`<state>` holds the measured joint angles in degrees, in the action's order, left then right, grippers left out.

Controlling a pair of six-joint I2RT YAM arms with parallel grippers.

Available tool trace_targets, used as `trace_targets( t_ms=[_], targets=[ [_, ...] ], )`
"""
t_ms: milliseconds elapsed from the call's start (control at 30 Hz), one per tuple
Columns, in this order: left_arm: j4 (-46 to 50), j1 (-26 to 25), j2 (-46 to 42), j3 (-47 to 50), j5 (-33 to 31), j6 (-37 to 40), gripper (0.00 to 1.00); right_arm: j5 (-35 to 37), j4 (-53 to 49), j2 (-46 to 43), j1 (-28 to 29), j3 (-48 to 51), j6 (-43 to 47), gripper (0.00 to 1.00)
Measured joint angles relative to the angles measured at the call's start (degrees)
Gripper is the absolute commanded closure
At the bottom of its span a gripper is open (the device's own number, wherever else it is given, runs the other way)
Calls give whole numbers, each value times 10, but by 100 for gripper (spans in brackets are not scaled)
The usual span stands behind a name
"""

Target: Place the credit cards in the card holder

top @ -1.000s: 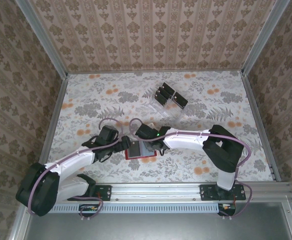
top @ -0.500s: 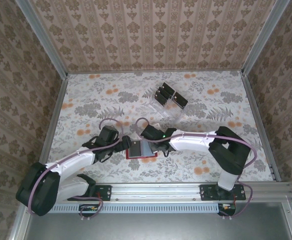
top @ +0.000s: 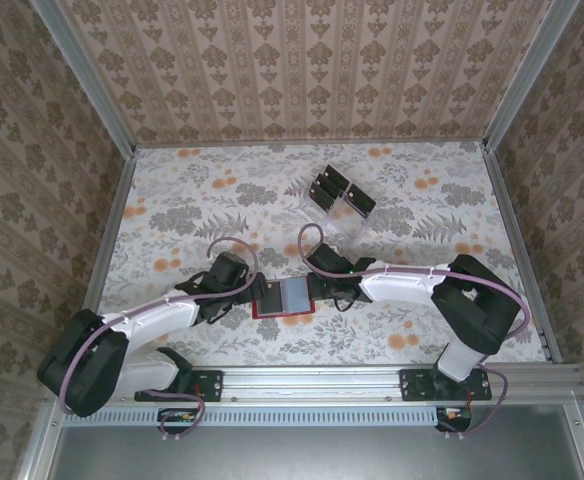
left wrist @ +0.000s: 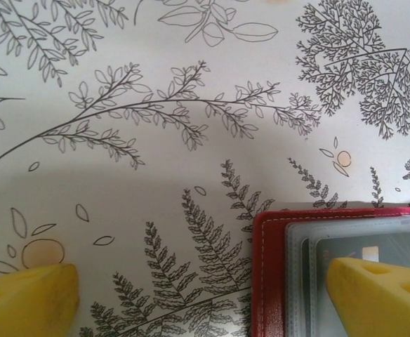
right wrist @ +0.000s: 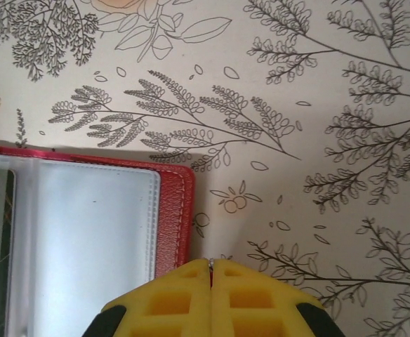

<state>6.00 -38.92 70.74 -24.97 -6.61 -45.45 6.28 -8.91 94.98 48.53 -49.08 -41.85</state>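
Right wrist: my R gripper (right wrist: pixel 210 262) shut empty, now backed off card holder (right wrist: pixel 180 210); L gripper (left wrist: pixel 201 295) wide, straddling its edge; 1 credit card (left wrist: pixel 356 246) pocketed.

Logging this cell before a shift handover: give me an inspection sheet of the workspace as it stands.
Surface: floral-print tabletop, flat.
Job's things: small red folding wallet lying open, one dark card in a pocket; black rectangular cards in a clear plastic tray.
Clutter: nothing seen.
Grippers: left claw open, one finger over the wallet; right claw shut, beside the wallet's edge.
Cables: purple cables in loose loops.
Surroundings: patterned wallpaper walls, metal frame.
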Motion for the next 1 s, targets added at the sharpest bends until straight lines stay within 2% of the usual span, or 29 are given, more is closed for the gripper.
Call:
trace_targets(
  t_ms=[133, 300, 600, 1000],
  targets=[
    [-3, -20, 0, -7, -9, 0, 0, -9, 7, 0, 0, 2, -7, 100],
    [-35, -58, -10, -7, 38, -12, 0, -12, 11, -1, 0, 2, -15, 100],
    [-41, -59, -18, -7, 43, -15, 0, -21, 13, -1, 0, 2, -17, 100],
    [-61, -58, 35, -21, 49, -15, 0, -25, 16, -1, 0, 5, -19, 100]
  ],
)
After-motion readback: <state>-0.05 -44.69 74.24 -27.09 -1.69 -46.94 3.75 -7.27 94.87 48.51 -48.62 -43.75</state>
